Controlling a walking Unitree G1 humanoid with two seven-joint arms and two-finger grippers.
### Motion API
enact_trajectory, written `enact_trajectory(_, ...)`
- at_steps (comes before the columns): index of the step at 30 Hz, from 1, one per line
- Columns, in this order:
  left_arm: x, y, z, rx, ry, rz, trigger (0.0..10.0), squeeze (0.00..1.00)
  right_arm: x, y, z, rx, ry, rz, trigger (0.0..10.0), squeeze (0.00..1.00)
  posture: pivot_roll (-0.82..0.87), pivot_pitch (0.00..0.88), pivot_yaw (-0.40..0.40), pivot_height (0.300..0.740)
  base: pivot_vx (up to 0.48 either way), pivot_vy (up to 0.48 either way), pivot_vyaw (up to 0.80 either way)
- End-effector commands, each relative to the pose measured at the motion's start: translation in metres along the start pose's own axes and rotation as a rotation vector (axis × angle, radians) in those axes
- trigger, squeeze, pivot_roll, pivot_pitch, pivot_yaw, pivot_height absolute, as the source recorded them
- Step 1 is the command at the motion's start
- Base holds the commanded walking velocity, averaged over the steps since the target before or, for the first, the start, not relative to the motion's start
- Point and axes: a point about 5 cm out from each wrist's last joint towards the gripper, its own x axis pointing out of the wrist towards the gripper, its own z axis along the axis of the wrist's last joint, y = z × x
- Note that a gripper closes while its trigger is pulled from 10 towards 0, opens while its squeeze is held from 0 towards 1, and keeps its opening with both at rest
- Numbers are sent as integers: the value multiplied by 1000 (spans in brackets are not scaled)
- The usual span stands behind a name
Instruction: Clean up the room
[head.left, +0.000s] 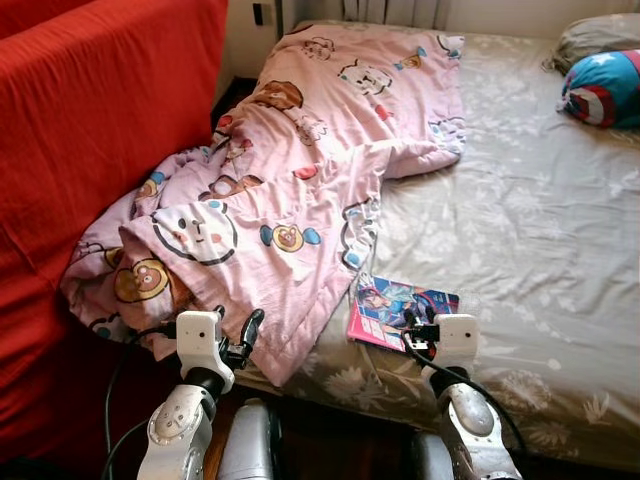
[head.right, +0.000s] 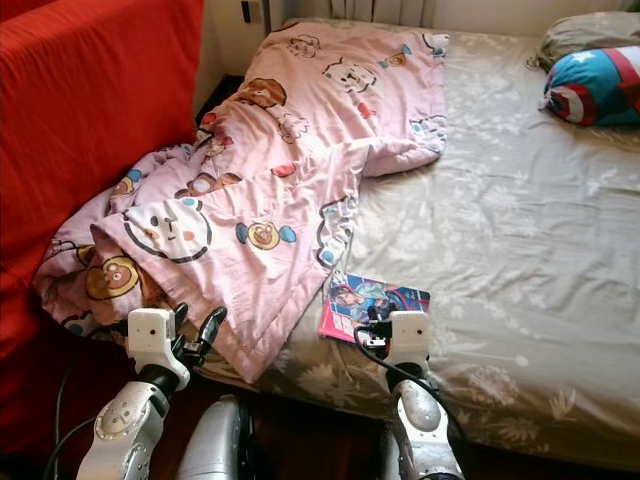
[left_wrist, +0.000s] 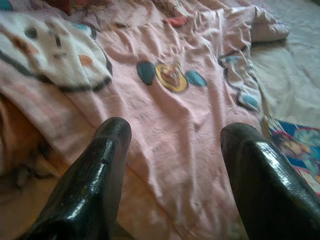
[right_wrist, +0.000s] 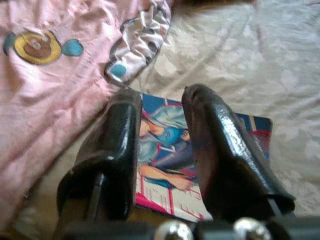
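Eye views: 1 pink quilt trails off the bed near the red sofa; 1 comic book lies flat on the sheet beside the quilt's edge, 1 round cushion at the far corner. L wrist view: left tool, fingers spread wide, hangs just above the quilt. R wrist view: right tool, fingers a little apart, pinching nothing, right over the book's cover.

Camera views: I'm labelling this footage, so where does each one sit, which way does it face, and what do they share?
Left and right eye views: on the head, looking down at the bed; both silver arms show.
Left wrist view: along the open left gripper at the pink blanket.
Right wrist view: along the open right gripper at the comic book.
Shared: all views show blanket and book.
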Motion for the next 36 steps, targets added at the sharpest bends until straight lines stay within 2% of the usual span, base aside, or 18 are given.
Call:
enact_trajectory(1,-1,-3,-1,-7,9,-8,10000,0,-5,-7,-7,-1,23,-21,10000,0,-5,180,23,609,259,0,0)
enact_trajectory(10,-1,-1,0,-4,3,-6,10000,0,-4,-8,-8,3,29,-43,10000,0,-1,185,26,609,203,0,0)
enact_trajectory(14,-2,0,0,-1,8,-9,10000,0,-4,-21,-10,18,52,-164,10000,0,6,190,31,609,0,0,0)
enact_trajectory(18,-3,1,-1,6,18,-11,10000,0,-5,-29,-10,47,55,-221,10000,0,4,199,36,609,0,0,0)
enact_trajectory(24,-5,1,-1,7,19,-14,10000,0,-6,-36,-12,53,68,-261,10000,0,14,214,42,609,0,0,0)
enact_trajectory(27,-7,2,0,12,22,-13,10000,0,-4,-45,-10,65,74,-314,10000,0,18,232,51,609,0,0,0)
enact_trajectory(32,-10,4,2,17,23,-6,10000,0,1,-51,-6,85,81,-332,10000,0,32,260,62,609,0,0,0)
enact_trajectory(36,-4,5,8,17,12,10,10000,0,1,-56,-9,76,106,-341,10000,0,39,285,70,609,0,0,0)
